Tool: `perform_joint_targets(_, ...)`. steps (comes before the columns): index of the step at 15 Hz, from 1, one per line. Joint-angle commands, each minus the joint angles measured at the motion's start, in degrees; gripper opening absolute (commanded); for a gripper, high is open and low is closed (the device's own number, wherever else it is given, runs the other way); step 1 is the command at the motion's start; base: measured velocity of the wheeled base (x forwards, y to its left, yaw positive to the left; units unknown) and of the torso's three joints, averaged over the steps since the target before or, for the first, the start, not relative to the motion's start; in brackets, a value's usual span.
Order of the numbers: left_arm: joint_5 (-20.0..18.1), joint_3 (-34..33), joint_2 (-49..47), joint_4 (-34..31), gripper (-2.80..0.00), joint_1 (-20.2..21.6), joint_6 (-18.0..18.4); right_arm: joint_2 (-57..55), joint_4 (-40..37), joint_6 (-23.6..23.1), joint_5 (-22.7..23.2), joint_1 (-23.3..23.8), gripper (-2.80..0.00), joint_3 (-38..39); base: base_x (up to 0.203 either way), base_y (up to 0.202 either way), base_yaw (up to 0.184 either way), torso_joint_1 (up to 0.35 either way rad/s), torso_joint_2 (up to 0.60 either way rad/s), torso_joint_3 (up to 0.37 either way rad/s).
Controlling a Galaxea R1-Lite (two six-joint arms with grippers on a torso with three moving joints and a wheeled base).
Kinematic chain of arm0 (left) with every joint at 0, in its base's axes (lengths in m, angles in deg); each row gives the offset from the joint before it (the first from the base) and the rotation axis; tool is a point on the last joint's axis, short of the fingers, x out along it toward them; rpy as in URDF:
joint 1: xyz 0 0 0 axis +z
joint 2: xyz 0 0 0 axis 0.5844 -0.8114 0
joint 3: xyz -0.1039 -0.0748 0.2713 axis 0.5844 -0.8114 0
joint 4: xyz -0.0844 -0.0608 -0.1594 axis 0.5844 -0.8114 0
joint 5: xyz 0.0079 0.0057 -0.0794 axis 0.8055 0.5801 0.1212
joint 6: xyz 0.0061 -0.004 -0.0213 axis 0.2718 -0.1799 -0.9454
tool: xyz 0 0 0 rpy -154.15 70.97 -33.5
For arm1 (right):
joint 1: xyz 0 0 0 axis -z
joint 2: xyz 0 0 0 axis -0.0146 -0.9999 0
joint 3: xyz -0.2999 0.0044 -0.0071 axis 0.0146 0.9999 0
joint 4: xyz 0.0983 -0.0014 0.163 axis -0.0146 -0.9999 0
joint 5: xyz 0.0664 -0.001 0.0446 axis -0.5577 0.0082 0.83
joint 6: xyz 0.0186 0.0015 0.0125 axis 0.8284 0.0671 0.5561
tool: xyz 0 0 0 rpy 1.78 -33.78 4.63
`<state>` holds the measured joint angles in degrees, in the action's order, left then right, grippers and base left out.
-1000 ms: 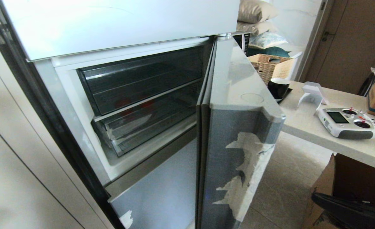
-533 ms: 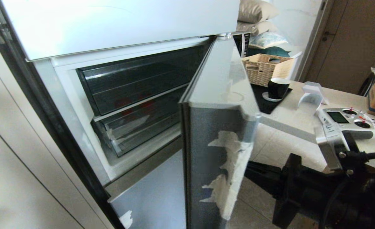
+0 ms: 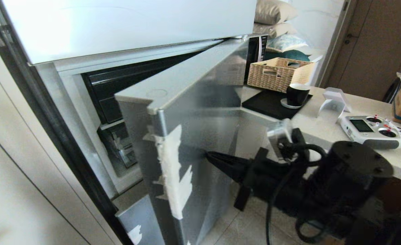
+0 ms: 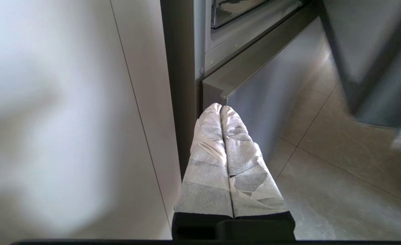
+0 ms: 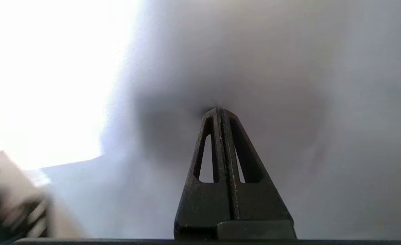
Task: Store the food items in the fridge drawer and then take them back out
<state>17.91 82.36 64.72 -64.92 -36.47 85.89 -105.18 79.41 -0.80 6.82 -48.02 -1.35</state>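
At lower right of the head view, the right pincer point(image 3: 209, 156), pressed together and empty, points left with its tip against the outer face of the door point(image 3: 200, 136). Beyond the door, centre left, the drawer point(image 3: 123, 149) shows only its taped corner; the food cannot be seen. The left pincer point(image 4: 220, 109), also pressed together, points level at the fridge's lower front.

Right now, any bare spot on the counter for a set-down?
Bare strip of counter between the black mat and the white remote. Crowded further back: wicker basket, dark mug, white stand. The right gripper presses the fridge door.
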Motion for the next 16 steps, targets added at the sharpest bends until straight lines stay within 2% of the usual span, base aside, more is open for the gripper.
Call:
perform_joint_targets(1, 0.0, 0.0, 0.0, -0.1, -2.8, 0.0, 0.0, -8.6, 0.6, -0.1, -0.8, 0.0, -2.8, -7.6, 0.0, 0.0, 0.0, 0.0, 0.0, 0.0)
perform_joint_targets(6, 0.0, 0.1, 0.0, 0.0, -2.8, 0.0, 0.0, -24.6, 0.5, -0.5, -4.4, -0.2, -2.8, -32.0, 0.0, 0.0, 0.0, 0.0, 0.0, 0.0)
perform_joint_targets(9, 0.0, 0.1, 0.0, 0.0, -2.8, 0.0, 0.0, -33.8, -2.9, -1.4, -8.5, -0.1, -2.8, -50.9, 0.0, 0.0, 0.0, 0.0, 0.0, 0.0)
perform_joint_targets(11, 0.0, 0.0, 0.0, -0.1, -2.8, 0.0, 0.0, -39.3, -5.5, -2.2, -11.5, 0.0, -2.8, -59.7, 0.0, 0.0, 0.0, 0.0, 0.0, 0.0)
perform_joint_targets(13, 0.0, 0.0, 0.0, 0.0, -2.8, 0.0, 0.0, -39.0, -5.8, -2.7, -13.9, -0.2, -2.8, -59.5, 0.0, 0.0, 0.0, 0.0, 0.0, 0.0)
perform_joint_targets(15, 0.0, 0.0, 0.0, 0.0, -2.8, 0.0, 0.0, -33.1, -4.3, -2.9, -15.5, -1.0, -2.8, -51.9, 0.0, 0.0, 0.0, 0.0, 0.0, 0.0)
perform_joint_targets(16, 0.1, 0.0, 0.0, 0.0, -2.8, 0.0, 0.0, -28.0, -3.5, -3.0, -16.2, -1.7, -2.8, -45.3, 0.0, 0.0, 0.0, 0.0, 0.0, 0.0)
